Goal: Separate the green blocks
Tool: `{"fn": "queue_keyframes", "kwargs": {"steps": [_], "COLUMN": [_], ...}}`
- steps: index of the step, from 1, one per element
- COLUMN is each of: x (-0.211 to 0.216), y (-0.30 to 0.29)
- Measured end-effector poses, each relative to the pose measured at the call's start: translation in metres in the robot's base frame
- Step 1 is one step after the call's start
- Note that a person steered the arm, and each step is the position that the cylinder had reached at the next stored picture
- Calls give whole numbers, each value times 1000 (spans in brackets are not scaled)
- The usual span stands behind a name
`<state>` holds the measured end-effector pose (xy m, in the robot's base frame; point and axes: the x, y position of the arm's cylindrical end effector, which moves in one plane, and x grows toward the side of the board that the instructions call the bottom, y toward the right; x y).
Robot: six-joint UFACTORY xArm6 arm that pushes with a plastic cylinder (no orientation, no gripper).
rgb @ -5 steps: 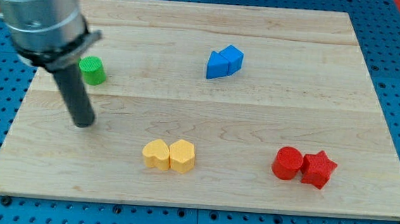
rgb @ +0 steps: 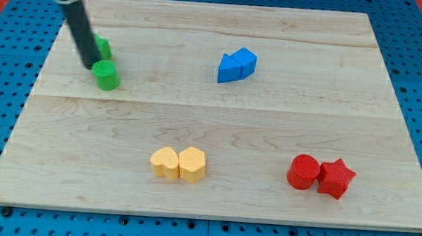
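Observation:
Two green blocks lie at the upper left of the wooden board (rgb: pixel 271 115). One green cylinder (rgb: pixel 107 75) stands in plain sight. The other green block (rgb: pixel 103 49) is just above and left of it, partly hidden behind the rod, so its shape is unclear. My tip (rgb: pixel 87 64) is right at the gap between the two, touching or nearly touching the left side of the green cylinder. The two greens are close together, almost touching.
Two blue blocks (rgb: pixel 237 65) sit together at the upper middle. A yellow heart and a yellow hexagon sit at the lower middle. A red cylinder (rgb: pixel 303 172) and a red star (rgb: pixel 335 178) sit at the lower right.
The rod has moved up from the board's left middle to the green blocks. The green cylinder has shifted slightly right and down, and a second green block now shows behind the rod.

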<state>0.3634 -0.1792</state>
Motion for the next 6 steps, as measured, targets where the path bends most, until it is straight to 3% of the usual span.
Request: {"fn": "queue_keyframes", "kwargs": {"steps": [3,4,5,6], "x": [16,-15,-53,-57], "y": [-82,-56,47,61]}}
